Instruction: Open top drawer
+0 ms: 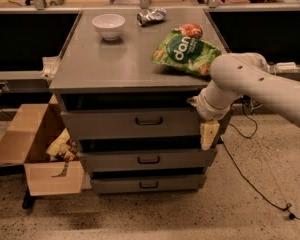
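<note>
Grey metal makes up the desk (105, 64), a low cabinet on a speckled floor, with three drawers stacked in its front. The robot's white arm (260, 84) reaches in from the right edge of the view and bends down at the desk's front right corner. An open cardboard box (25, 144) stands on the floor against the desk's left side, with crumpled packets inside it. The top drawer (110, 124) sits directly under the desk's surface, a dark gap above its front; the two shallower drawers (115, 160) lie below it. A green chip bag (186, 54) lies on the desk's right side, just behind the arm. A white bowl (108, 25) stands near the back left, and a crumpled silver wrapper (151, 16) lies near the back edge, right of the bowl. The gripper (209, 134) hangs at the top drawer's right end, pointing down; it is fully open. The drawer's dark handle (149, 120) sits at the centre of its front, well apart from the gripper.
</note>
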Motion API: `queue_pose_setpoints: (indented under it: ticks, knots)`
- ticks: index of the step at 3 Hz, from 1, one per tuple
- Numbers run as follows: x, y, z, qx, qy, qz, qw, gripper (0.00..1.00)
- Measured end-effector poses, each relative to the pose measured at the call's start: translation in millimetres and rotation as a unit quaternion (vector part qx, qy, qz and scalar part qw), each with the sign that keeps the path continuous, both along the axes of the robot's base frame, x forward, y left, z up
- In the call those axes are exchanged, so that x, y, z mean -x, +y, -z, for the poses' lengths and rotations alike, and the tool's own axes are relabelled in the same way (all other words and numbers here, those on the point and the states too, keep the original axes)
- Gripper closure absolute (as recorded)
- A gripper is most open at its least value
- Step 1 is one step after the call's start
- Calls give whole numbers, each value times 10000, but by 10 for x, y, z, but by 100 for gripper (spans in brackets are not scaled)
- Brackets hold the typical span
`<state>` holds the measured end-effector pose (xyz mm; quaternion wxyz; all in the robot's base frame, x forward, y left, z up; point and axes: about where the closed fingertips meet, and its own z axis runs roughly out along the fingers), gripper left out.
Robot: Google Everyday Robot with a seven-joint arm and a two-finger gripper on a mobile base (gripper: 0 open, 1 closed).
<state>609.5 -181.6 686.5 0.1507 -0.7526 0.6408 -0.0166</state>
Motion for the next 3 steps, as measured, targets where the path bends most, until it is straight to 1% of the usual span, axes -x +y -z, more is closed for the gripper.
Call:
queue_pose_setpoints:
  ticks: [1,2,3]
  knots:
    - [-238,-53,217,32,189,188,9996,0]
    - [-304,-73,350,-18,345,274,9990,14]
    - [-253,-78,320,-90,358,302,9989,38]
